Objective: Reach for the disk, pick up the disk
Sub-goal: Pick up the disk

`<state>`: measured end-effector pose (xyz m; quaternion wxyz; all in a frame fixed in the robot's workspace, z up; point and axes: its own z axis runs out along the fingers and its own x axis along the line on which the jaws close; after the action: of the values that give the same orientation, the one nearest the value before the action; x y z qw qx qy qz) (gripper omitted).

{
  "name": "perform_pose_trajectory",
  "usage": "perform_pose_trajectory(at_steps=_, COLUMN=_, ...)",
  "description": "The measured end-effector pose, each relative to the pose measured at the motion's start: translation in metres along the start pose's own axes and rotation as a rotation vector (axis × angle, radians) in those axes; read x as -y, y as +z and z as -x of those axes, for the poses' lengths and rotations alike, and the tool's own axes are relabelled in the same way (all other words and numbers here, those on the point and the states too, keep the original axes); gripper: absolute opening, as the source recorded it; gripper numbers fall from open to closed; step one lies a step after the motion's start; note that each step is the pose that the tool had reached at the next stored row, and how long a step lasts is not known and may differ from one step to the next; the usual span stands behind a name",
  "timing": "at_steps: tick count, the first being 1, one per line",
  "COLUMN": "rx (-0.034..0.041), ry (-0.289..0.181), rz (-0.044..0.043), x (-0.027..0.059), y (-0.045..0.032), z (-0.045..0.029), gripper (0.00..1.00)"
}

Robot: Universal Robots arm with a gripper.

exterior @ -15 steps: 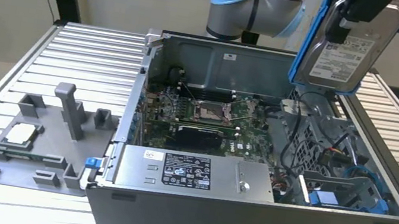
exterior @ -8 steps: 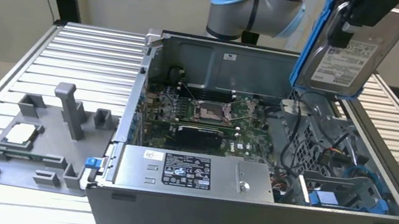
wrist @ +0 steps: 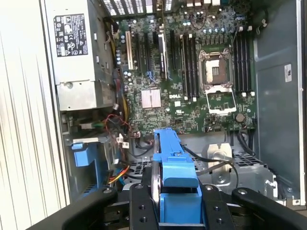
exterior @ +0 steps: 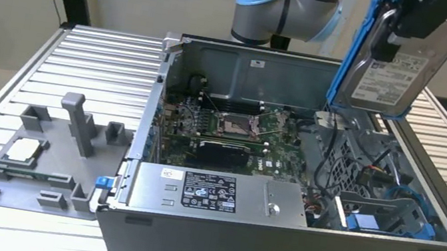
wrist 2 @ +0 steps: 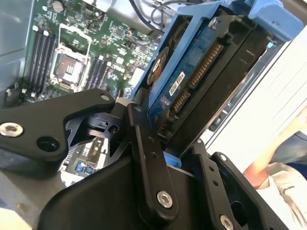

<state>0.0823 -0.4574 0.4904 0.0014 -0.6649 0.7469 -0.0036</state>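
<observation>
The disk (exterior: 394, 65) hangs in the air above the right end of the open computer case (exterior: 295, 245), standing on edge with its white label toward the camera and blue rails along its sides. My gripper (exterior: 413, 31) is shut on the disk from above. In the second wrist view the disk's (wrist 2: 201, 81) blue circuit-board side and connector sit clamped between the black fingers (wrist 2: 144, 143). In the first wrist view the disk's blue rail (wrist: 173, 163) runs up between the gripper's arms, high over the motherboard (wrist: 192, 72).
The case lies open on a slatted metal table (exterior: 45, 63), with the power supply box (exterior: 212, 194) along its near side and an empty blue drive bay (exterior: 388, 219) at the exterior view's right. A grey fixture (exterior: 48, 158) holds a small CPU chip (exterior: 25, 149). A person's arm (wrist 2: 283, 163) is nearby.
</observation>
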Motion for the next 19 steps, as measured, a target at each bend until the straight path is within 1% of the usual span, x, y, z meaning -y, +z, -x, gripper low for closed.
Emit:
perform_pose_trajectory(at_steps=5, rx=0.0, ry=0.0, rz=0.0003, x=0.0021, y=0.0009, z=-0.0153, gripper=0.0)
perform_pose_trajectory(at_steps=10, rx=-0.0003, ry=0.0, rz=0.0023, x=0.0079, y=0.0015, z=-0.031, gripper=0.0)
perform_pose_trajectory(at_steps=13, rx=-0.0004, ry=0.0, rz=0.0032, x=0.0109, y=0.0018, z=-0.0419, gripper=0.0)
perform_pose_trajectory(at_steps=19, rx=-0.0005, ry=0.0, rz=0.0034, x=0.0137, y=0.0026, z=-0.065, gripper=0.0)
